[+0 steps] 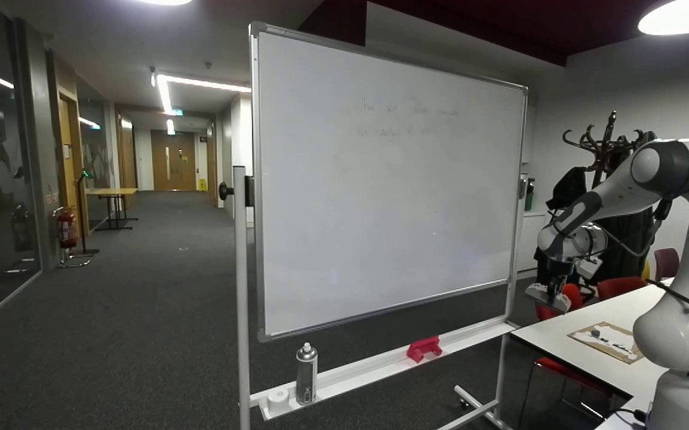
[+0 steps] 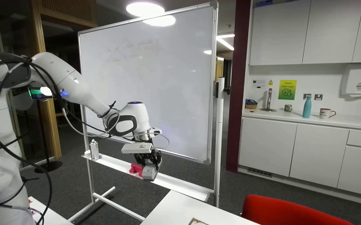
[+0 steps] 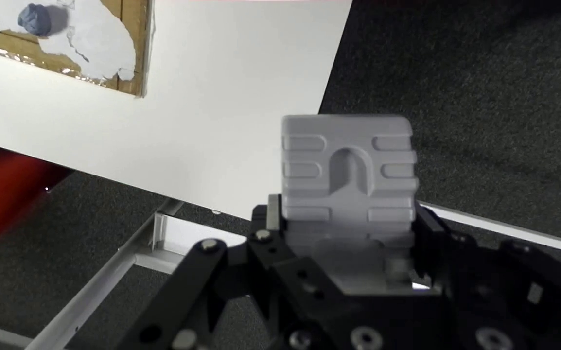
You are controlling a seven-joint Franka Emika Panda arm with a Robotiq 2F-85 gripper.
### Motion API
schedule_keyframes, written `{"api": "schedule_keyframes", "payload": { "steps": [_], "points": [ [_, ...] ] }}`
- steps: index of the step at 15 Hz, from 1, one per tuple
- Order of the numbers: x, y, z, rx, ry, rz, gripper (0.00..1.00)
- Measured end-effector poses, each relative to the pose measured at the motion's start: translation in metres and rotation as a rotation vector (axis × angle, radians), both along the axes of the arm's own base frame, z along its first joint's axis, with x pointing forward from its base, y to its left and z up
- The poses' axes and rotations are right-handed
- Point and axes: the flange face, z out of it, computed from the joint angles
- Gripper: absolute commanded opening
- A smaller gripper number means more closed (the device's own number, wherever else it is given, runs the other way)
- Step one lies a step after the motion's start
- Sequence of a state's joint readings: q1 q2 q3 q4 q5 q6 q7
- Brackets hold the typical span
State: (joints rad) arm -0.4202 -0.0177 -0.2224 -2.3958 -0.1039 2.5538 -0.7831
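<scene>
A grey ribbed block (image 3: 348, 170), shaped like a board eraser, is clamped between the black fingers of my gripper (image 3: 348, 218). In both exterior views the gripper (image 2: 149, 157) points down with the block (image 2: 149, 172) at its tips, held in the air. Seen from above in the wrist view, the block overlaps the table's edge and the dark floor. The whiteboard (image 1: 386, 191) stands close by, with faint handwriting (image 1: 407, 122) high on its surface. The block (image 1: 548, 297) hangs apart from the board, around the height of its lower edge or below.
The board's lower ledge (image 1: 368, 365) carries a spray can (image 1: 307, 376), a white roll (image 1: 277, 401) and a red holder (image 1: 424, 349). On the white table (image 3: 222, 121) lies a torn cardboard sheet (image 3: 127, 80) with a blue-grey lump (image 3: 35, 19). A red chair (image 2: 287, 212) stands beside it.
</scene>
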Motion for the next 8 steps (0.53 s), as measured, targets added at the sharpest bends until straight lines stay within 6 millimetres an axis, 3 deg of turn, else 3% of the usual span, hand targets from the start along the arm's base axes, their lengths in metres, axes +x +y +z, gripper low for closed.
{"api": "schedule_keyframes", "payload": {
  "steps": [3, 8],
  "points": [
    [-0.006, 0.031, 0.014, -0.032, 0.03, 0.008, 0.35],
    [-0.01, 0.08, 0.017, -0.086, 0.071, -0.012, 0.35]
  ]
}}
